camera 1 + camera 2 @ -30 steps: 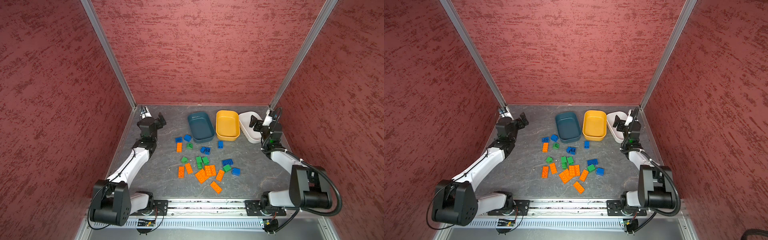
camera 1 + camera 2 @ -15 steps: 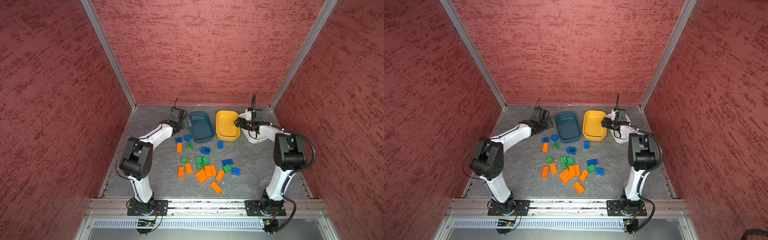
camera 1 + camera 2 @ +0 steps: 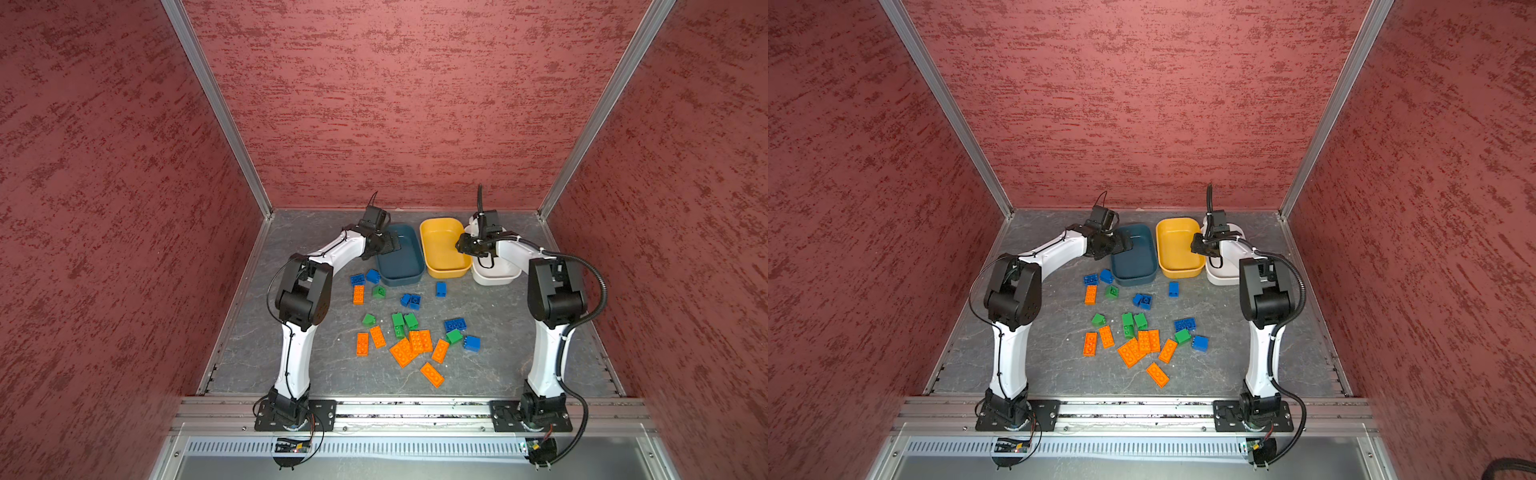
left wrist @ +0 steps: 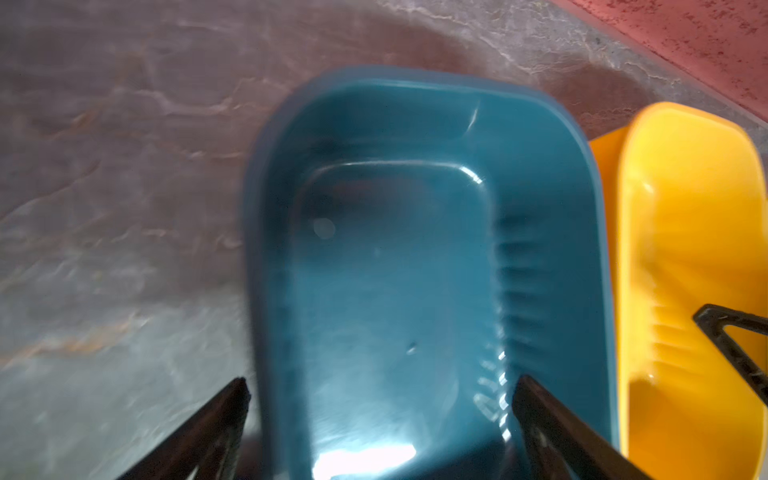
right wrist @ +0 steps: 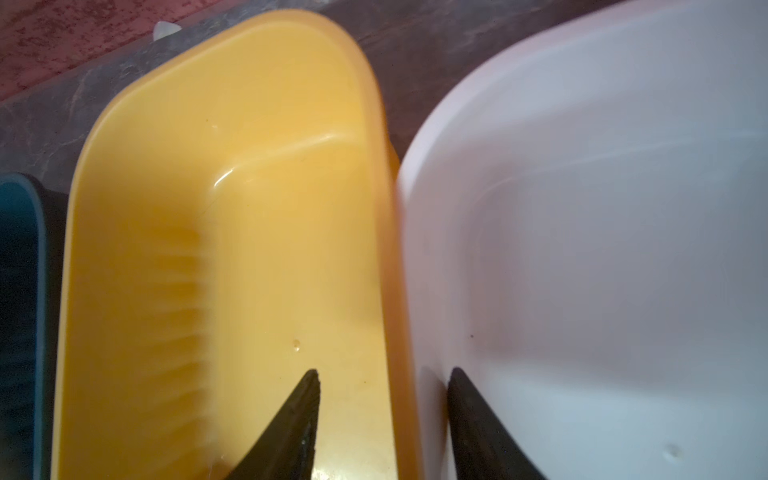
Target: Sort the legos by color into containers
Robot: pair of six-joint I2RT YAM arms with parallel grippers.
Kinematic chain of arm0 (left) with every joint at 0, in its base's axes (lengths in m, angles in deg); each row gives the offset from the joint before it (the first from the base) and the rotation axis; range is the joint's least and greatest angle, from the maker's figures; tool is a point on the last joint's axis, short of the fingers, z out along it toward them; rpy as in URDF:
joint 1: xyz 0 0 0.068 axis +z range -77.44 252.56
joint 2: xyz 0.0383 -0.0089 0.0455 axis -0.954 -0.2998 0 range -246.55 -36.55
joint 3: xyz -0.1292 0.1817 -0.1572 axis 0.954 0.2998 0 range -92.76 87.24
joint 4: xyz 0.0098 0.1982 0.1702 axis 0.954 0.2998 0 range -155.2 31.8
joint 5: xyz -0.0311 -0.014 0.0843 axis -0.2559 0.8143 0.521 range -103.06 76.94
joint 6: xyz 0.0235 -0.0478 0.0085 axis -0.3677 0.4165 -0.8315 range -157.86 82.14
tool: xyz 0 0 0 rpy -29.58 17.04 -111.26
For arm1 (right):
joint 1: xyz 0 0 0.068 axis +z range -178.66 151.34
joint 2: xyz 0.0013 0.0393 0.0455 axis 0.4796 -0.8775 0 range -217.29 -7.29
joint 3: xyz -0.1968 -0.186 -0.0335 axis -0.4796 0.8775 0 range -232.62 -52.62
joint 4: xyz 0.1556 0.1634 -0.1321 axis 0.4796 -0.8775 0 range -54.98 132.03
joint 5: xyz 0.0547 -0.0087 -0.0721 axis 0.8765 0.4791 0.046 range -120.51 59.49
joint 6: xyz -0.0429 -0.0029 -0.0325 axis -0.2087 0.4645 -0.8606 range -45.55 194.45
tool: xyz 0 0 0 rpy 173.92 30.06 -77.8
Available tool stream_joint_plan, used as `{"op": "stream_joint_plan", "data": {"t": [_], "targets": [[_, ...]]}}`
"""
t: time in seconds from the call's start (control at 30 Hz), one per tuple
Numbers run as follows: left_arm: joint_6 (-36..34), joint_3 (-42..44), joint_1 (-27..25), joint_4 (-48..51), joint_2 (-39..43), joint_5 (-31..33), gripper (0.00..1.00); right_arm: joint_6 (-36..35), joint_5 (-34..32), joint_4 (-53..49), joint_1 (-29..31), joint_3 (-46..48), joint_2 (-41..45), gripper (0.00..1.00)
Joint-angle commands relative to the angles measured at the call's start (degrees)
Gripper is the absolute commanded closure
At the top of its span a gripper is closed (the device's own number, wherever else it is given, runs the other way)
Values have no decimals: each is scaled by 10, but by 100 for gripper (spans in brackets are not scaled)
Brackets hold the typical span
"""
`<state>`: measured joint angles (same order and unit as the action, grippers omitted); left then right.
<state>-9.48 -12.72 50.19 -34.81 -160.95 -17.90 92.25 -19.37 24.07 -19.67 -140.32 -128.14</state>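
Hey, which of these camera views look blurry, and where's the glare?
Left wrist view: smeared overall, the teal tub soft-rimmed, white glare on its floor. Right wrist view: the yellow tub and white tub slightly soft, small highlights only. Both top views: sharp, evenly lit, the legos crisp.

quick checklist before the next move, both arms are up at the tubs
1. Open jaws on left gripper: ok.
2. Nothing held by left gripper, above the teal tub: ok.
3. Grip of right gripper: cannot tell; jaws sit either side of the neighbouring walls of the yellow tub and white tub.
4. Empty teal tub and yellow tub: ok.
5. All bricks sorted: not ok, loose on the table.
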Motion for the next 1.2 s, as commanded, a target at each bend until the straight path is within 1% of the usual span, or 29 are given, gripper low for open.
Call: {"op": "stream_joint_plan", "data": {"t": [0.0,0.07,0.2,0.27,0.33,0.4,0.5,0.63,0.7,0.87,0.97,1.1,1.17], "targets": [[-27,-55,7,26,-34,-30,1,50,-3,34,38,-38,-29,51],[-31,-85,12,34,-53,-29,1,70,-13,37,61,-57,-45,51],[-38,-118,27,42,-68,-24,1,105,-34,51,95,-68,-57,48],[-37,-122,35,52,-65,-2,1,124,-47,55,104,-69,-57,46],[-38,-120,44,65,-57,28,1,141,-76,53,107,-64,-52,42],[-44,-115,50,73,-49,46,1,142,-106,53,107,-56,-42,38],[-65,-102,51,79,-36,73,1,125,-140,39,104,-52,-26,32],[-84,-100,47,90,-29,98,1,116,-152,26,84,-35,-2,26],[-90,-98,44,91,-29,110,1,109,-139,29,70,-20,14,23],[-90,-109,40,110,-46,148,1,66,-105,13,37,-3,40,17],[-93,-114,42,120,-52,182,1,62,-112,5,15,3,42,15],[-100,-114,47,127,-52,203,1,79,-150,5,-13,-7,26,15],[-106,-114,50,128,-52,202,1,77,-138,8,-23,-24,8,17]]}}
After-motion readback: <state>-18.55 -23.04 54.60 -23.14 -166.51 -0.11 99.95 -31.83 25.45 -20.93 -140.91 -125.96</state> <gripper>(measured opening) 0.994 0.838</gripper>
